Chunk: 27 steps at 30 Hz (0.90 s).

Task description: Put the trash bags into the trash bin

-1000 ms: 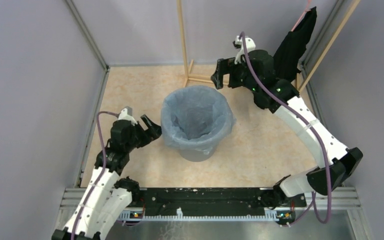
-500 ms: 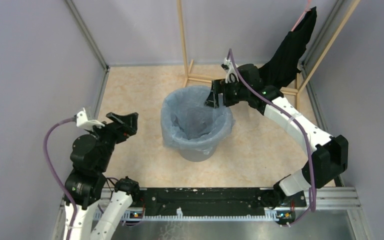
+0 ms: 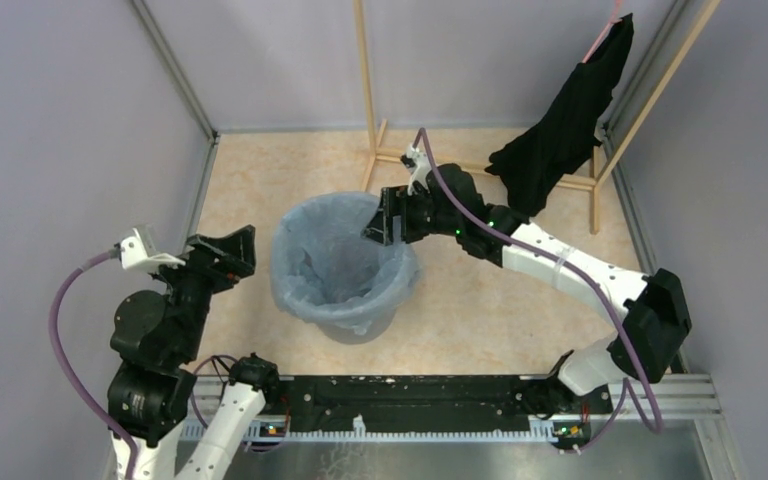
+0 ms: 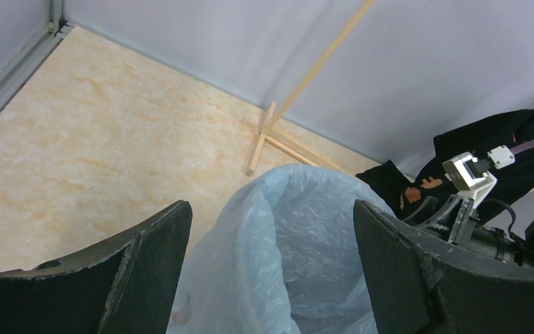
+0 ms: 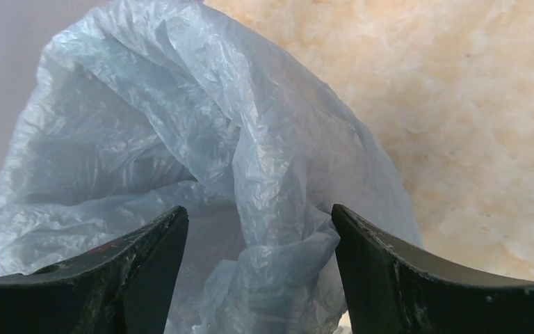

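The grey trash bin (image 3: 362, 330) stands mid-floor, lined with the pale-blue trash bag (image 3: 335, 255), whose edge drapes over the rim. My right gripper (image 3: 378, 218) is open at the bin's far right rim. In the right wrist view its jaws (image 5: 257, 212) straddle a bunched fold of the bag (image 5: 278, 236) without closing on it. My left gripper (image 3: 238, 252) is open and empty, a little left of the bin and apart from it. In the left wrist view the gripper (image 4: 271, 209) looks over the bag's open mouth (image 4: 306, 236).
A black garment (image 3: 560, 130) hangs on a wooden rack (image 3: 365, 90) at the back right, close behind the right arm. It also shows in the left wrist view (image 4: 500, 139). Grey walls enclose the floor on three sides.
The bin with its bag has shifted left and nearer, with the right gripper following at its rim. The left arm has drawn back to the left and its gripper stays open.
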### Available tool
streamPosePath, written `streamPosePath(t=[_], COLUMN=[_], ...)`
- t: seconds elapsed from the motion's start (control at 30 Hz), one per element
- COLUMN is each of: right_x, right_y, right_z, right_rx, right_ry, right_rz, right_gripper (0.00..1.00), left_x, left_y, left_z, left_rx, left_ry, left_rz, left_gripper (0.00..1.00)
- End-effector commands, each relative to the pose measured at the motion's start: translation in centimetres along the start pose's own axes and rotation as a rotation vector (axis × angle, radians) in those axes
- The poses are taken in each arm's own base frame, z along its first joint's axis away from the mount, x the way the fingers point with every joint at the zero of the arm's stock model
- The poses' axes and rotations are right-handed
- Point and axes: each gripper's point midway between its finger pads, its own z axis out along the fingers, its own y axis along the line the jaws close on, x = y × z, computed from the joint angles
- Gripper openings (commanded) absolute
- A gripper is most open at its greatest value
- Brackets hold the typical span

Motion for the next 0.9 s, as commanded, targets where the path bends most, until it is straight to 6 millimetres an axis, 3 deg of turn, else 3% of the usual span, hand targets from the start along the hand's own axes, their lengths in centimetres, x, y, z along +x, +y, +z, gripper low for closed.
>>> streamPosePath(t=[0.0, 0.2, 0.3, 0.4, 0.47, 0.6, 0.73, 0.87], right_x=[-2.8, -0.7, -1.3, -2.9, -4.4, -7.0, -10.2, -12.6], right_y=[4.9, 8.7, 9.9, 9.7, 9.5, 9.0, 7.6, 4.7], right_z=[0.1, 2.4, 2.5, 1.3, -0.3, -4.4, -10.8, -17.8], right_rx=[-0.116, -0.182, -0.214, -0.171, -0.124, -0.030, 0.122, 0.352], right_ry=[-0.144, -0.120, -0.156, -0.201, -0.234, -0.284, -0.377, -0.447], right_rz=[0.025, -0.005, -0.014, -0.072, -0.137, -0.291, -0.417, -0.488], right_gripper=[0.75, 0.76, 0.81, 0.93, 0.99, 0.99, 0.99, 0.99], left_x=[-1.6, -2.1, -2.2, -2.7, -3.3, -5.1, -8.7, -11.6], left_y=[0.1, -0.4, -0.6, -0.7, -0.6, -1.1, -2.9, -4.3], left_z=[-1.1, -1.3, -1.2, -1.4, -1.5, -1.6, -2.1, -2.1], left_rx=[-0.008, 0.011, 0.018, 0.016, 0.007, 0.001, 0.034, 0.060], left_ry=[-0.051, -0.072, -0.065, -0.077, -0.093, -0.133, -0.212, -0.288], left_rz=[0.020, 0.006, 0.004, 0.015, 0.031, 0.076, 0.119, 0.176], left_gripper=[0.92, 0.93, 0.93, 0.94, 0.95, 0.97, 0.99, 0.99])
